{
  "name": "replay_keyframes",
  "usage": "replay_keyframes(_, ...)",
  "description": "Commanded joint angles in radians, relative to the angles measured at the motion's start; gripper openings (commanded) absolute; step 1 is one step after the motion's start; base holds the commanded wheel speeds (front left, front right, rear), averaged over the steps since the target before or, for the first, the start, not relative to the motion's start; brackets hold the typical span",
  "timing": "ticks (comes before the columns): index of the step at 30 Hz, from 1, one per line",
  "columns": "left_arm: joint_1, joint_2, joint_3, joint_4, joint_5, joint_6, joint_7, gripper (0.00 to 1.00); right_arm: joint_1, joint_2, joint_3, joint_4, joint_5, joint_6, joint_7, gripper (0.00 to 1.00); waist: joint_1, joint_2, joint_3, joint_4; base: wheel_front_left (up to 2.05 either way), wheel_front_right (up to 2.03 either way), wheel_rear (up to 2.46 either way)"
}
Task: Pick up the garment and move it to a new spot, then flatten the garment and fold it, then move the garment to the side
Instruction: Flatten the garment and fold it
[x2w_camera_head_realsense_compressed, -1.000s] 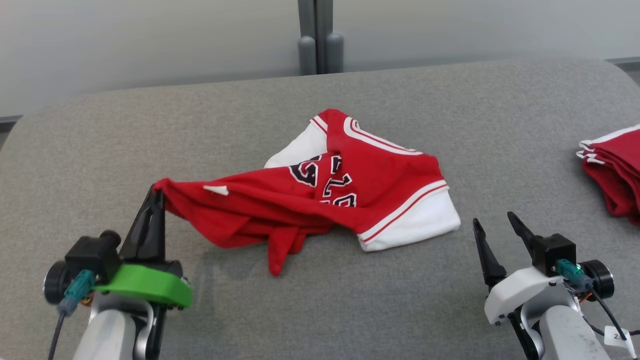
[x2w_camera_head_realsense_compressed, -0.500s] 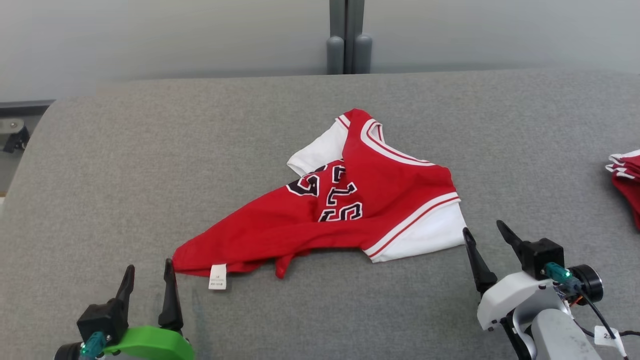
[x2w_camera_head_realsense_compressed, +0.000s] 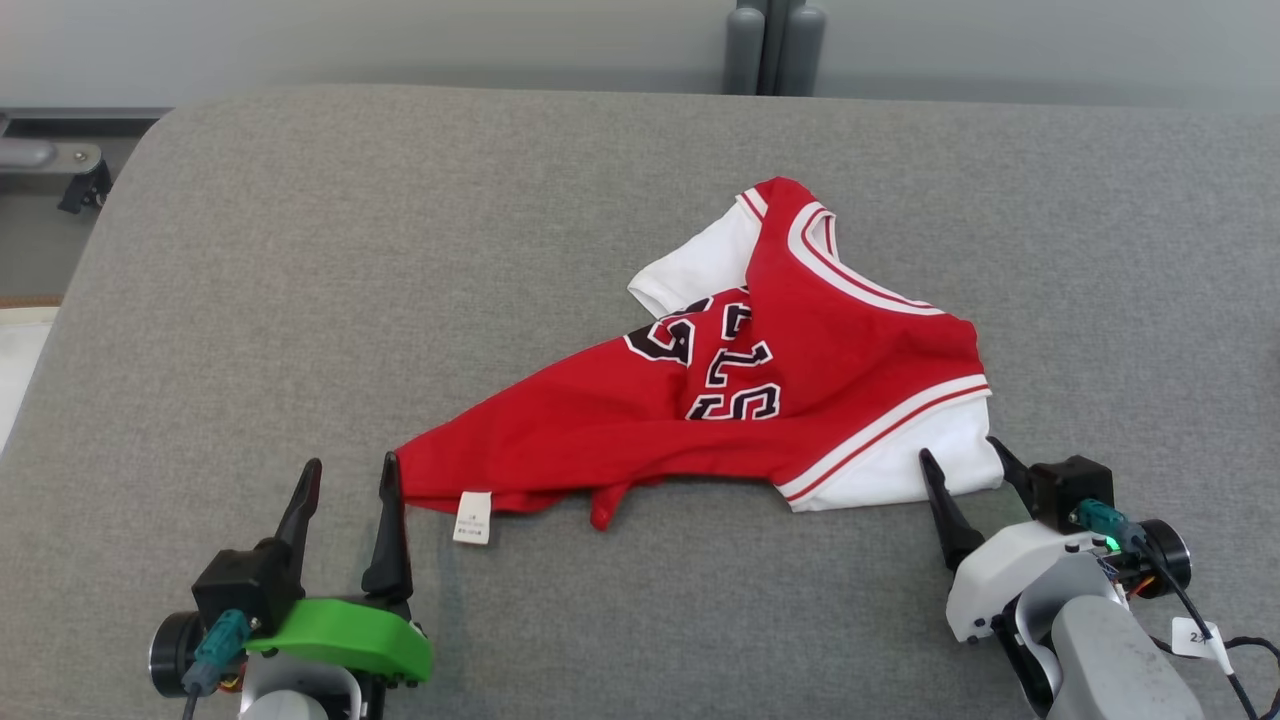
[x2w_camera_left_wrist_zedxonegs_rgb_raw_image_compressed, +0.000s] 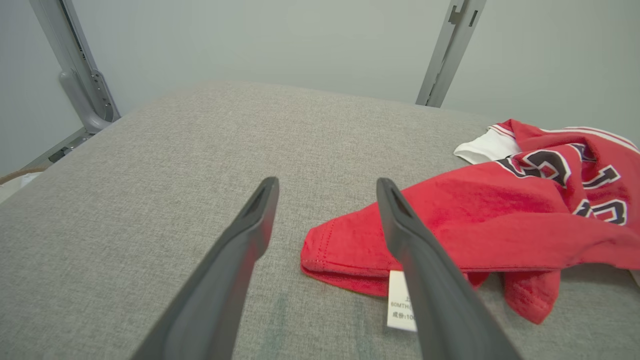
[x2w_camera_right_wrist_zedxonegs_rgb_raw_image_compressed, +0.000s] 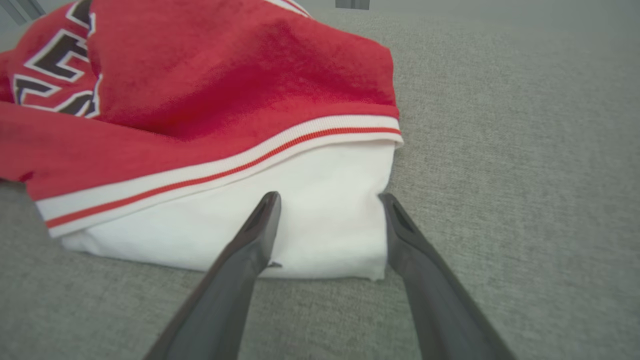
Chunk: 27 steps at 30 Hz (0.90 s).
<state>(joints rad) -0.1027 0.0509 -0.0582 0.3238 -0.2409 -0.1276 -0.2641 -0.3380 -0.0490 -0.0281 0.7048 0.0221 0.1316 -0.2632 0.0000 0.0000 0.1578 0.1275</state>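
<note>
Red jersey T-shirt (x2w_camera_head_realsense_compressed: 600, 430): hem corner (x2w_camera_head_realsense_compressed: 420, 482) just beside parted fingers of left gripper (x2w_camera_head_realsense_compressed: 350, 462), white sleeve (x2w_camera_head_realsense_compressed: 890, 470) at parted fingertips of right gripper (x2w_camera_head_realsense_compressed: 958, 448).

The left gripper (x2w_camera_left_wrist_zedxonegs_rgb_raw_image_compressed: 327, 186) stands spread and empty above the grey fabric surface (x2w_camera_left_wrist_zedxonegs_rgb_raw_image_compressed: 165, 150). The red jersey T-shirt (x2w_camera_left_wrist_zedxonegs_rgb_raw_image_compressed: 500, 225) lies crumpled, its hem corner and white care label (x2w_camera_left_wrist_zedxonegs_rgb_raw_image_compressed: 399, 300) partly behind one finger.

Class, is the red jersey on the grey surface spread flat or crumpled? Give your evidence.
Crumpled. The red jersey lies bunched on the grey surface, its body gathered into a narrow wedge and its chest lettering folded over.
</note>
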Motion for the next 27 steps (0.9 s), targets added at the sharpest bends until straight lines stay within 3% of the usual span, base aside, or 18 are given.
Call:
replay_keyframes(1, 0.0, 0.002, 0.003, -0.011, -0.005, -0.004, 0.0, 1.0, 0.014, -0.004, 0.003, -0.008, 0.01, -0.002, -0.002, 0.03, 0.0, 0.0, -0.006, -0.007, 0.0, 0.0, 0.0)
replay_keyframes(11, 0.038, 0.002, -0.019, -0.007, -0.01, -0.003, 0.0, 1.0, 0.05, -0.004, 0.005, -0.077, 0.052, -0.002, -0.002, 0.0, 0.0, 0.0, -0.058, -0.059, 0.0, 0.0, 0.0)
replay_keyframes(22, 0.093, 0.002, -0.017, -0.023, -0.008, -0.003, 0.0, 1.0, 0.138, -0.008, 0.033, -0.365, 0.145, -0.002, -0.002, 0.0, 0.0, 0.0, -0.106, -0.136, 0.0, 0.0, 0.0)
replay_keyframes(27, 0.047, 0.002, -0.034, -0.028, -0.012, -0.003, 0.0, 1.0, 0.095, -0.027, 0.021, -0.333, 0.111, -0.002, 0.002, 0.0, 0.0, 0.0, -0.052, -0.133, 0.0, 0.0, 0.0)
